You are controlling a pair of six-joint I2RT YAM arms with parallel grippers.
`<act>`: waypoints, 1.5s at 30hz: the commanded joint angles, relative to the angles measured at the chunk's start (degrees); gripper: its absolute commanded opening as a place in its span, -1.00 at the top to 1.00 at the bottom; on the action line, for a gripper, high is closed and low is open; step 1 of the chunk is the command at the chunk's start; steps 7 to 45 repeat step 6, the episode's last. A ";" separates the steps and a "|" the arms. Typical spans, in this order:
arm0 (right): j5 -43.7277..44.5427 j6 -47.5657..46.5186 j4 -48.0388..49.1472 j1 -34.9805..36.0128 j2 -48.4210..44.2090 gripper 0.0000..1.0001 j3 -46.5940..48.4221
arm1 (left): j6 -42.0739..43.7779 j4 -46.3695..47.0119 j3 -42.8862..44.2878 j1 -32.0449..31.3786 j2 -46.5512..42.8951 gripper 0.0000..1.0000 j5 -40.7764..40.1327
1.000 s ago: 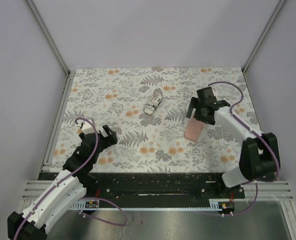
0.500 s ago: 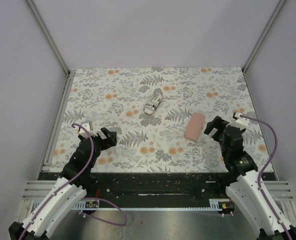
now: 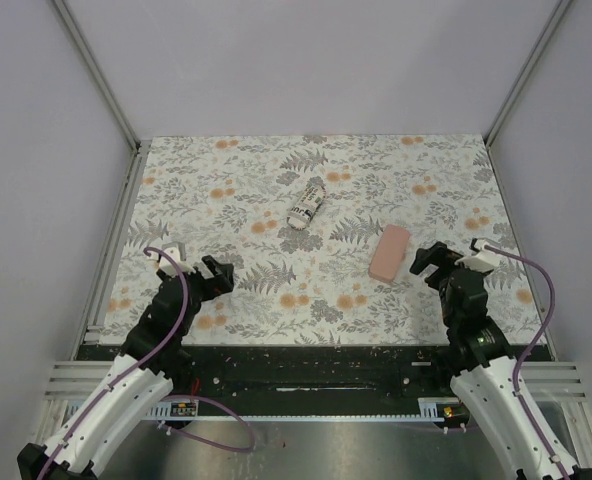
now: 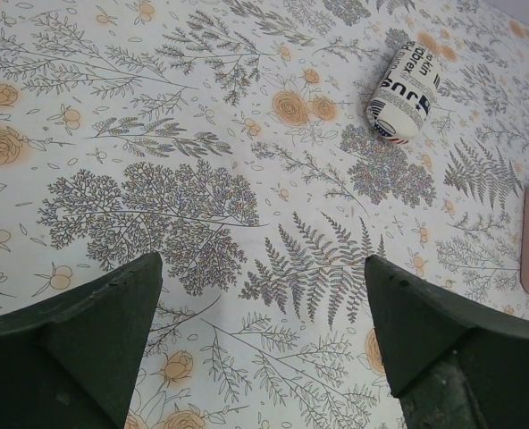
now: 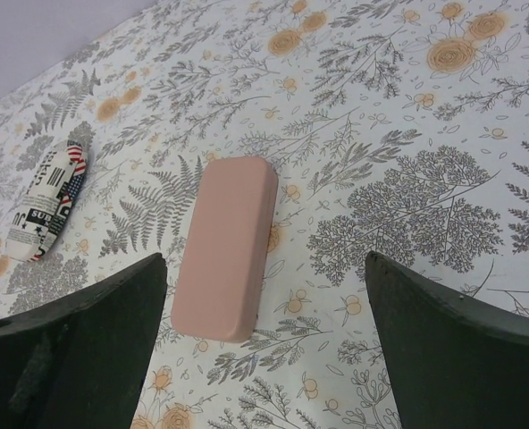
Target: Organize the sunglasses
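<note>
The left claw (image 3: 218,272) and right claw (image 3: 431,262) are both spread wide above the tabletop (image 3: 236,180). A pink case (image 3: 389,252) lies near the right one, with a pouch (image 3: 307,203) farther back.

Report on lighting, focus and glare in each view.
Top external: even, diffuse light, no glare, only faint shadows beside the pink case and the patterned pouch. Left wrist: the tablecloth print is crisp, while the left gripper's fingers are dark and nearly featureless. Right wrist: the case is sharp, with a soft shadow at its near end, and the right gripper's fingers are likewise dark.
</note>
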 commanded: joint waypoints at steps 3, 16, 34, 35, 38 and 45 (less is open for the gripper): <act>2.12 0.94 2.40 0.30 1.68 -0.99 2.04 | 0.67 3.08 -0.44 0.10 -0.13 -0.96 0.12; 2.64 1.03 2.14 0.39 1.15 -0.99 1.87 | 0.67 3.34 -0.26 0.10 0.14 -0.98 0.21; 2.64 1.03 2.14 0.39 1.15 -0.99 1.87 | 0.67 3.34 -0.26 0.10 0.14 -0.98 0.21; 2.64 1.03 2.14 0.39 1.15 -0.99 1.87 | 0.67 3.34 -0.26 0.10 0.14 -0.98 0.21; 2.64 1.03 2.14 0.39 1.15 -0.99 1.87 | 0.67 3.34 -0.26 0.10 0.14 -0.98 0.21; 2.64 1.03 2.14 0.39 1.15 -0.99 1.87 | 0.67 3.34 -0.26 0.10 0.14 -0.98 0.21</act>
